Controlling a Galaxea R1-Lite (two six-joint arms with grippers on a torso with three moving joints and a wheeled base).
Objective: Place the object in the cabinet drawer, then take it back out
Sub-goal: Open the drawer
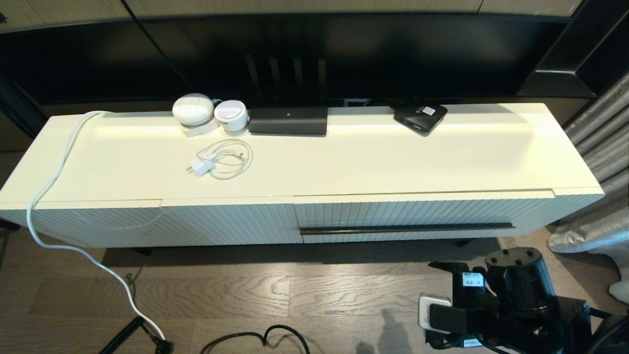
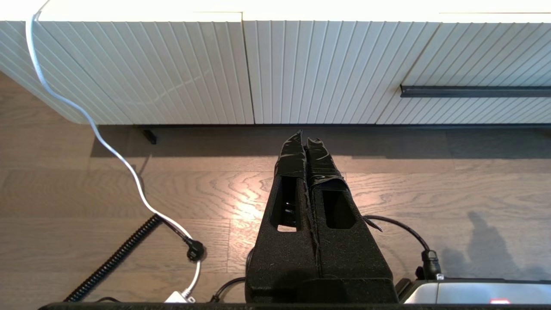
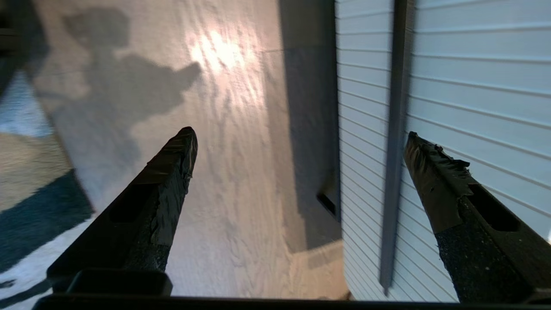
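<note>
The black folding umbrella is out of view in every frame. The cabinet drawer, cream-white with vertical ribs and a long black bar handle, is closed. My right arm hangs low over the floor in front of the drawer's right half. Its gripper is open and empty, with the handle running between the fingertips, nearer one finger and some way beyond them. My left gripper is shut on nothing, low over the wooden floor, facing the cabinet front left of the drawer.
On the cabinet top lie a white charger with coiled cord, two round white devices, a long black box and a small black box with a white label. A white cable drapes to the floor. Grey curtain at right.
</note>
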